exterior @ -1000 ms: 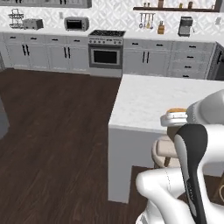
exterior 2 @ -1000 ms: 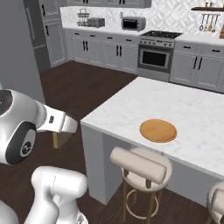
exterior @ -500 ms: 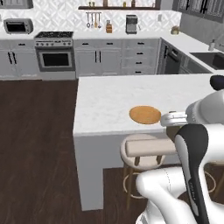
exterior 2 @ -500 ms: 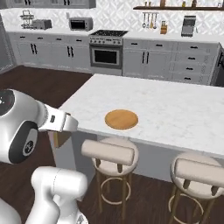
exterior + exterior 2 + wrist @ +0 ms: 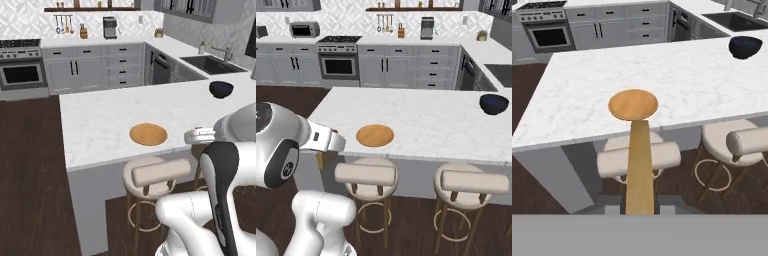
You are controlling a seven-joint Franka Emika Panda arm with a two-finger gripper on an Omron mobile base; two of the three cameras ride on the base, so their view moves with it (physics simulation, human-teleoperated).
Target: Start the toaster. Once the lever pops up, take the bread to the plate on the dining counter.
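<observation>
- Bread [image 5: 638,167] is seen edge-on in hand view, a thin golden strip rising from between the fingertips; hand [image 5: 639,210] is clamped narrow on it.
- Plate [image 5: 148,134] lies flat on the marble surface [image 5: 100,120] of the dining island, near its front edge, w/ nothing on it.
- In hand view the bread's far end overlaps the plate's near rim; bread is held out in front of the surface, above a stool [image 5: 638,157], not over the plate.
- Plate is also seen in right base view [image 5: 375,135], just beyond the white forearm, approx. above the left stool [image 5: 366,174]; a 2nd stool [image 5: 471,184] stands to the right, both tucked under the front edge.
- Dark bowl [image 5: 493,103] sits at the far right of the surface, well apart from the plate.
- Against the back wall: oven range [image 5: 339,57] w/ grey cabinets either side; microwave [image 5: 304,29] on the worktop left of it; coffee machine [image 5: 427,27] to the right.
- Sink [image 5: 214,64] is set in the side worktop at far right in left base view.
- Toaster: partly visible at the far left edge of right base view, left of the microwave.
</observation>
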